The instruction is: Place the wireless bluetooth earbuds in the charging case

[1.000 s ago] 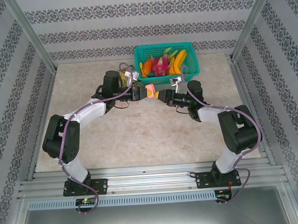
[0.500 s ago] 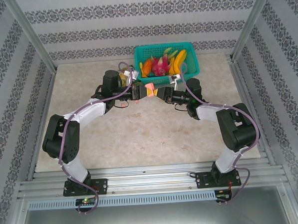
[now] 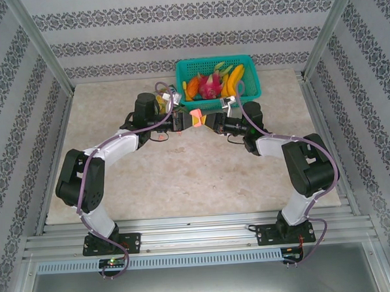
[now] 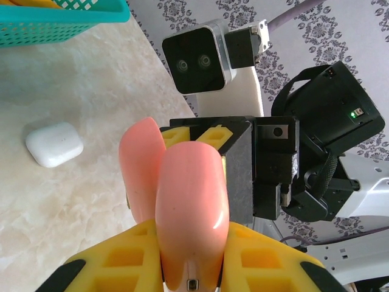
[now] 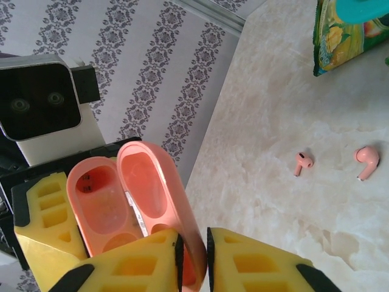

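Pink earbuds [image 5: 302, 163] lie on the marble table [image 5: 267, 109], the second [image 5: 367, 159] just beside the first. In the right wrist view, both rest well to the right of the right gripper [image 5: 192, 243], toward the teal basket [image 5: 364, 9], and neither gripper touches them. The pink case [image 4: 188, 201] is held between the two arms. The left gripper [image 4: 191, 243] is clamped on its body, and the right gripper's fingers are pinched together on the edge of the raised lid [image 5: 152, 176]. A white case [image 4: 53, 143] sits closed on the table, apart from both.
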Tool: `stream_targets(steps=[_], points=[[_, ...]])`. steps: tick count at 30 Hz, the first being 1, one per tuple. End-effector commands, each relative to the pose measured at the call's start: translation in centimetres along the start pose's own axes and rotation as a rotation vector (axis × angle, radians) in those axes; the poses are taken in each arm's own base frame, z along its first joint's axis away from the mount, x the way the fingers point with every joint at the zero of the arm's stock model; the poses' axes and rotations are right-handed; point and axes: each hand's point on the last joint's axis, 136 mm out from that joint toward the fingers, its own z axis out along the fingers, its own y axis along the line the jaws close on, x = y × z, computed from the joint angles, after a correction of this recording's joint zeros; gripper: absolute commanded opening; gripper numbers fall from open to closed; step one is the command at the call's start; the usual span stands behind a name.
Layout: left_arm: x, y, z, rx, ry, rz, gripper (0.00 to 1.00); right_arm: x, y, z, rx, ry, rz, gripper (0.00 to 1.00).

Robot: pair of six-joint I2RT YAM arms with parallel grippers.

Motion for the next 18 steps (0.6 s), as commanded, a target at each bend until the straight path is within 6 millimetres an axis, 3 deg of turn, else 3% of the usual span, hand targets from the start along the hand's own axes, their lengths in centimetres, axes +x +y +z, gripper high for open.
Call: stream_targets(steps=[1, 4, 8, 18], points=[[-0.37, -0.42, -0.14, 0.031, -0.014, 0.028, 0.09, -0.83, 1.02, 0.56, -0.034, -0.019, -0.04, 0.17], [-0.33, -0.24, -0.14, 0.024, -0.018, 0.025, 0.14, -0.83, 1.13, 0.53, -0.036, -0.02, -0.039, 0.1], [-0.33, 0.08, -0.12, 0.01, -0.023, 0.02, 0.29, -0.85, 1.21, 0.42, -0.035, -0.024, -0.036, 0.09], [-0.96, 0.33, -0.57, -0.039, -0.062, 0.033, 0.77, -1.45, 1.01, -0.19, -0.011, -0.05, -0.038, 0.07]])
